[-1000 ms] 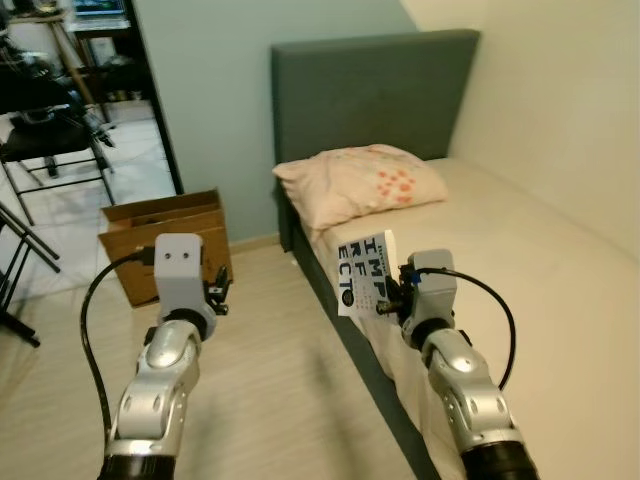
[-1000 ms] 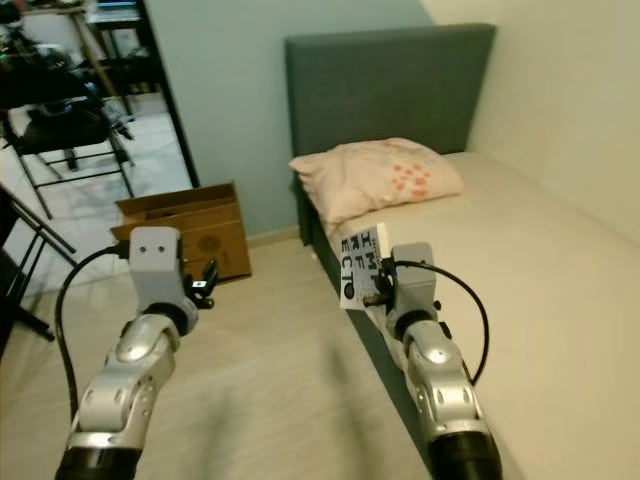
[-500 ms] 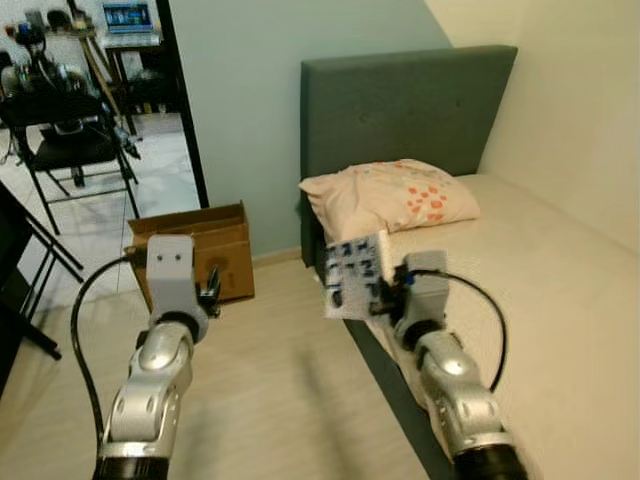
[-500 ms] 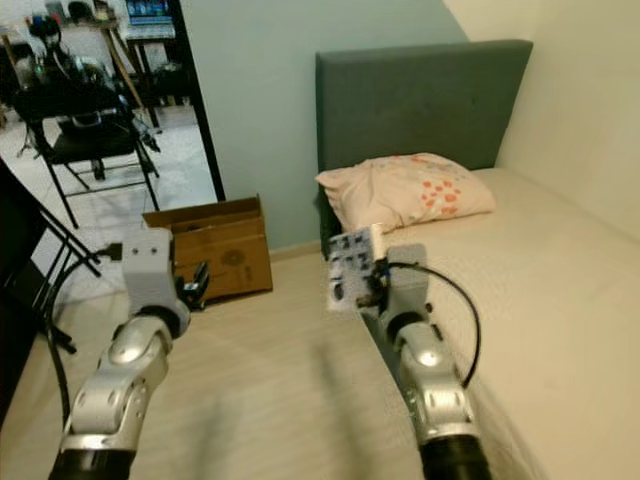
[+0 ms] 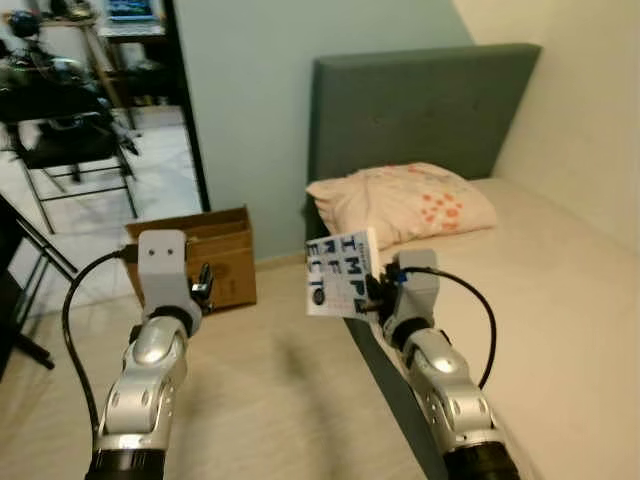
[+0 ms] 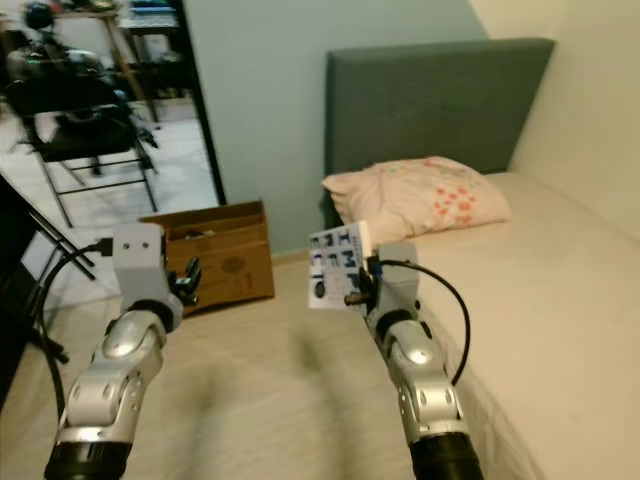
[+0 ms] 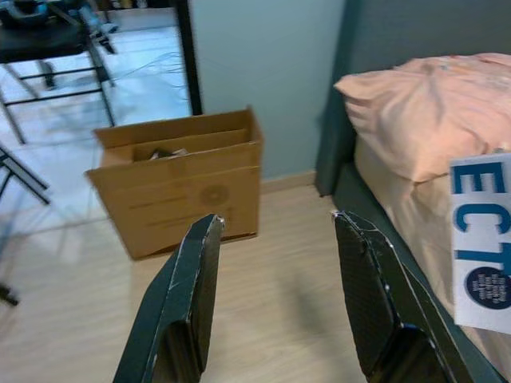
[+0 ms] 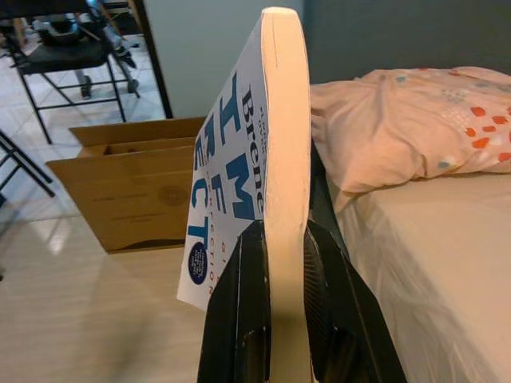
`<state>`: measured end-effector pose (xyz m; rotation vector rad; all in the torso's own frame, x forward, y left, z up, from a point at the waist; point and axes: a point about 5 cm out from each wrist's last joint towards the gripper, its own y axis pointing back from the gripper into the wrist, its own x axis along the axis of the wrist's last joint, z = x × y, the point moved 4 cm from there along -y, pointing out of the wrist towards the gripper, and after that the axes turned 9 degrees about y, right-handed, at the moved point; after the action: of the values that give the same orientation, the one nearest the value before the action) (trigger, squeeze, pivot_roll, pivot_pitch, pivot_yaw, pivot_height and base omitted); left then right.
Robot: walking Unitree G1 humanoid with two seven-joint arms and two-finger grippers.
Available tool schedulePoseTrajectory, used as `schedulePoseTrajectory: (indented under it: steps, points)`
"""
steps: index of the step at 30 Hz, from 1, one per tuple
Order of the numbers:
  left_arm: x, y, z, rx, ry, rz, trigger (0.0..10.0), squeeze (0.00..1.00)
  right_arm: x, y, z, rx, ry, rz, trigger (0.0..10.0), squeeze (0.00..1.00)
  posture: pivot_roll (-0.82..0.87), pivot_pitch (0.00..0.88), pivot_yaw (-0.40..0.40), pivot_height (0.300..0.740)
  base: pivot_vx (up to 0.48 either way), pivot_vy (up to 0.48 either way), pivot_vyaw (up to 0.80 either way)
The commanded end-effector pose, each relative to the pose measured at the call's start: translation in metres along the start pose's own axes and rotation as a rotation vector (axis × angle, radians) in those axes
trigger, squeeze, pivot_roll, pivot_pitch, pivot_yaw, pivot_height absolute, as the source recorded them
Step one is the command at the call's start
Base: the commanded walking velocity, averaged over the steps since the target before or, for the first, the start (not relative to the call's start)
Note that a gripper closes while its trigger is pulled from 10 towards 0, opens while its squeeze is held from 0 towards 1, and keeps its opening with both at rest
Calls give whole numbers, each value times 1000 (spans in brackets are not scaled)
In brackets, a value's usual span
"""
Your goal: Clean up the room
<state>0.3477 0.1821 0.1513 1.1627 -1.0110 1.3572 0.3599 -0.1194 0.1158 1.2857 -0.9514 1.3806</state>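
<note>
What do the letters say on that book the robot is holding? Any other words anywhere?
"IMPE / RF / ECT": big blue letters on the white book, partly cut off.
"Brene": on the book cover, right wrist view.
Small print on the cover: too blurred.
Round mark on the cardboard box: unreadable.

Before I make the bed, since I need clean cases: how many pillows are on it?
1: a pink pillow with orange spots lies at the head of the bed, against the grey headboard. Another could lie beyond the camera's view.
</note>
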Motion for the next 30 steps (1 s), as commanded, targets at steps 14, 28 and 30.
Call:
schedulePoseTrajectory:
  steps: [14, 28, 30]
  points:
    - [-6, -2, 4, -10, 6, -17, 10000, 0, 9, -1, 9, -26, -3, 43, 10000, 0, -60, 7, -1, 740, 308, 0, 0]
    - [-6, -4, 4, -12, 6, -16, 10000, 0, 10, -2, 11, -36, -15, 43, 10000, 0, -64, 5, 1, 740, 304, 0, -190]
    - [-6, -4, 4, -12, 7, -16, 10000, 0, 10, -2, 11, -35, -12, 44, 10000, 0, -64, 3, 0, 740, 306, 0, -800]
